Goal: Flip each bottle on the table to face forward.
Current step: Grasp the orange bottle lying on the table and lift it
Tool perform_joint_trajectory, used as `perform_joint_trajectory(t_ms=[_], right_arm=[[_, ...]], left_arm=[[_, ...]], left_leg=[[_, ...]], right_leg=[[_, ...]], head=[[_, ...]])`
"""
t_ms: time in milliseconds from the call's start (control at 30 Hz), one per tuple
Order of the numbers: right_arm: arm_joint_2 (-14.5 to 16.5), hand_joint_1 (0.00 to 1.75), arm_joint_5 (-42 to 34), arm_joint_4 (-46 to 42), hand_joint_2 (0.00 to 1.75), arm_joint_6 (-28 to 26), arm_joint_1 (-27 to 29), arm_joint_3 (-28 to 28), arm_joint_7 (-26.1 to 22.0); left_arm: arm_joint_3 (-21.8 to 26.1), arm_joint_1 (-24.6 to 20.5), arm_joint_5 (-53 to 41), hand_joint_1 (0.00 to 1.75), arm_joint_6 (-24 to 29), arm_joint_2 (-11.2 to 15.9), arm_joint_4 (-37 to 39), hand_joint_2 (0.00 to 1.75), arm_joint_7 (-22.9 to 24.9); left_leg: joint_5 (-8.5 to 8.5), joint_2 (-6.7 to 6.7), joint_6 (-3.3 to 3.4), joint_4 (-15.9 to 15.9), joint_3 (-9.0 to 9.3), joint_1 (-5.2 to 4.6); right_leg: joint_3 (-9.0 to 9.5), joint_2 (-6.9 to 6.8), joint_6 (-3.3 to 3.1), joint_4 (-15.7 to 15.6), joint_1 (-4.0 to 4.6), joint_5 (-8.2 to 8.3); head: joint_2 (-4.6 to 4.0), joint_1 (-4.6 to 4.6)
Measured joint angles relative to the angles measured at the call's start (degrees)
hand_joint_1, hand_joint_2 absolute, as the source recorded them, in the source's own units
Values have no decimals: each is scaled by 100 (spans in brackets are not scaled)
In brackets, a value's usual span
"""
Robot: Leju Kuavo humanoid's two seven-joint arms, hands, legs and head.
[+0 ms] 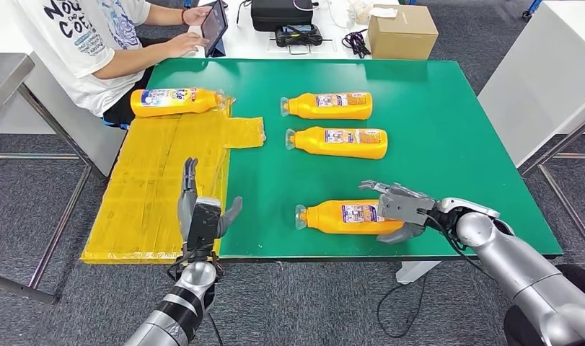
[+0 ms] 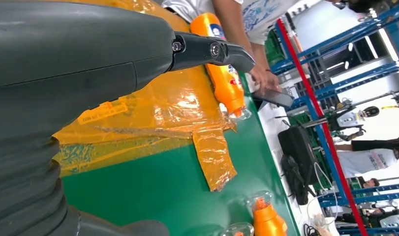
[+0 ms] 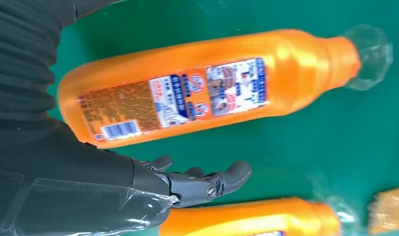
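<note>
Four orange bottles are seen lying on their sides, long axes running left-right across the green table (image 1: 448, 108). The nearest bottle (image 1: 347, 216) is laid by the front edge, clear cap to the left, barcode label up; its base end is below the right hand (image 1: 397, 210), fingers spread and not clenched. The left hand (image 1: 201, 213) is held open above the yellow taped sheet (image 1: 159, 187). Farther back, the middle bottle (image 1: 338, 142) and rear bottle (image 1: 327, 105) are capped leftward. The far-left bottle (image 1: 175, 101) is capped rightward, near a person (image 1: 94, 36).
</note>
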Motion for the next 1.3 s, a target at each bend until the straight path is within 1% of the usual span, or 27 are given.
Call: perform_joint_trajectory(t_ms=[67, 133, 200, 300, 433, 533, 900, 1167, 1300], right_arm=[[-205, 0, -188, -235, 175, 54, -203, 175, 358], [-383, 0, -267, -435, 175, 52, -437, 330, 597], [-492, 0, -207, -564, 175, -26, -595, 467, 720], [-544, 0, 39, -637, 175, -294, -668, 667, 819], [-526, 0, 295, -630, 175, -629, -671, 879, 847], [-498, 0, 372, -608, 175, -762, -663, 986, 845], [-278, 0, 516, -308, 175, -974, -473, 1270, 788], [-78, 0, 581, -69, 175, -1076, -321, 1313, 725], [17, 0, 767, 94, 175, -1184, -274, 1339, 730]], left_arm=[[-24, -13, 92, 0, 3, -2, -7, 175, 0], [-39, -30, 128, 0, 5, -9, -10, 175, 0], [-45, -39, 145, 0, 5, -15, -11, 175, 0], [-51, -40, 145, 0, 3, -17, -17, 175, -1], [-66, -40, 139, 0, -11, -19, -19, 175, -1], [-76, -40, 136, 0, -26, -20, -19, 175, -2], [-89, -40, 103, 0, -93, -56, -19, 175, -1], [-127, -40, 94, 0, -111, -80, -19, 175, -1], [-133, -40, 94, 0, -113, -81, -19, 175, -2]], left_leg=[[2, 0, 3, 0, -3, -4], [4, 1, 5, 0, -2, -5], [4, 1, 5, 0, -1, -5], [4, 0, 5, 0, -2, -6], [4, 0, 5, 0, -3, -6], [4, 0, 5, 0, -2, -6], [4, 0, 5, 0, -3, -6], [4, 1, 5, 0, -3, -6], [4, 0, 5, 0, -2, -5]], right_leg=[[-3, 0, 3, 1, -5, 2], [-4, 0, 4, 1, -7, 2], [-4, 0, 4, 1, -7, 2], [-4, 0, 4, 1, -7, 2], [-4, 0, 4, 1, -7, 2], [-5, 0, 4, 1, -7, 2], [-4, 0, 4, 1, -7, 2], [-5, 0, 4, 1, -7, 2], [-5, 0, 4, 1, -7, 2]], head=[[0, -1], [0, 1], [0, 3], [0, 2], [0, 1], [0, 2], [0, 2], [0, 2], [0, 2]])
